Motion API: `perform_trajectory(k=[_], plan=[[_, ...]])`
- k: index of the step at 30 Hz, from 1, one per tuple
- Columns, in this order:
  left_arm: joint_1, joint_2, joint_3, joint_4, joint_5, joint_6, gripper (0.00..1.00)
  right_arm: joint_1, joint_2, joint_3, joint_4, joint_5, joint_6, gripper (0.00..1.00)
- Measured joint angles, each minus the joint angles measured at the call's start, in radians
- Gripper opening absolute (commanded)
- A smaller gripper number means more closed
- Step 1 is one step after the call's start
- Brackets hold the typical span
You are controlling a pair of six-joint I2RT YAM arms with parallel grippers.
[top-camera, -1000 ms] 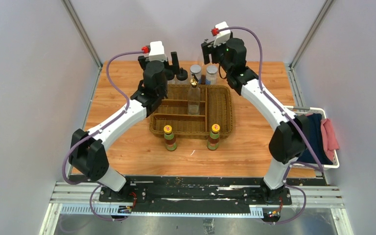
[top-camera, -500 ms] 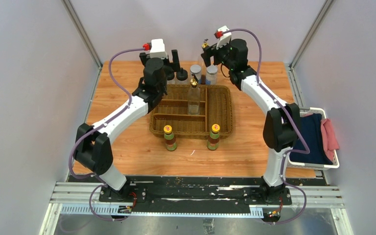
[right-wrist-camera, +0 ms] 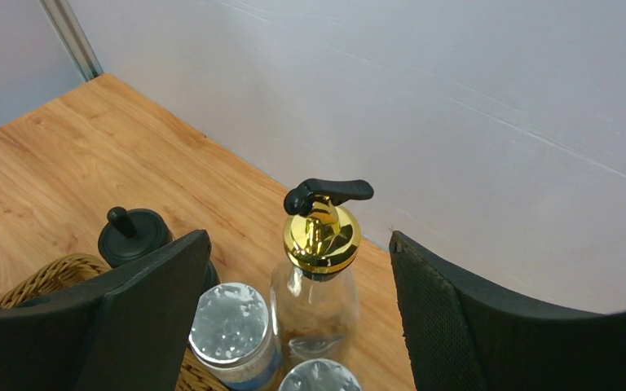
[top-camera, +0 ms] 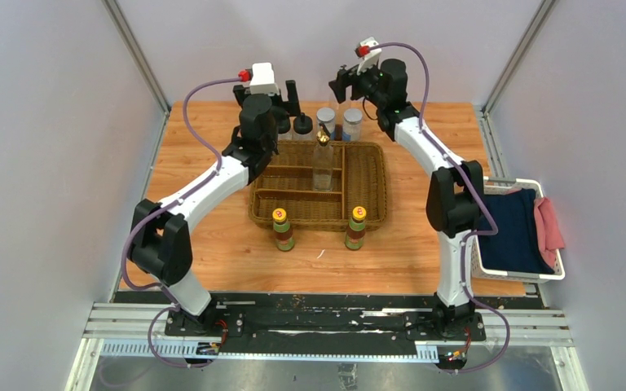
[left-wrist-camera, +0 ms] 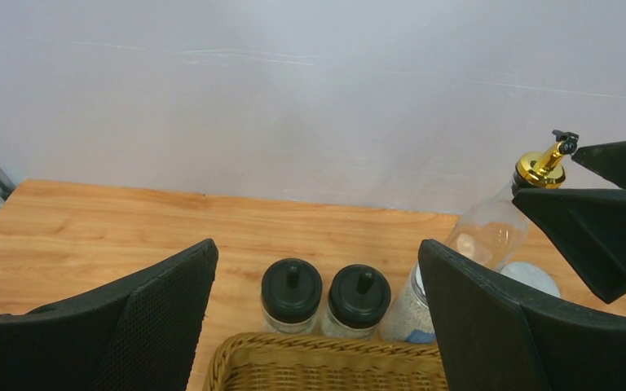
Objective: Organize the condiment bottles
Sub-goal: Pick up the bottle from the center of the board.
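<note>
A woven wicker basket (top-camera: 364,175) with dividers sits mid-frame on the wood-grain bench (top-camera: 236,252), one clear gold-topped bottle (top-camera: 323,159) upright inside. Two yellow-capped bottles (top-camera: 283,229) with green-red labels, print too small to read, stand just below it. Above it line up round black-capped bottles (left-wrist-camera: 291,292), grey-lidded jars (right-wrist-camera: 230,314) and another gold-spouted bottle (right-wrist-camera: 321,244). The left jaws and right jaws both gape, holding nothing.

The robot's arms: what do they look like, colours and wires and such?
Both the left arm and right arm have white links, black joints, a looping purple cable and a white wrist box with a red plug. Each end effector's fingers are black textured wedges.
</note>
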Motion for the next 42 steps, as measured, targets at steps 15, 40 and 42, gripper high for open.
perform_trajectory(k=[15,40,42], plan=[[0.006,0.044,0.037,0.013,0.016,0.000,1.00,-0.025,0.100,0.089,0.007,-0.028,0.020,0.83],[0.013,0.050,0.036,0.042,0.016,0.007,1.00,-0.034,0.217,0.250,-0.034,-0.087,0.092,0.00],[0.014,0.050,0.034,0.044,0.016,0.007,1.00,-0.034,0.220,0.259,-0.046,-0.087,0.092,0.00]])
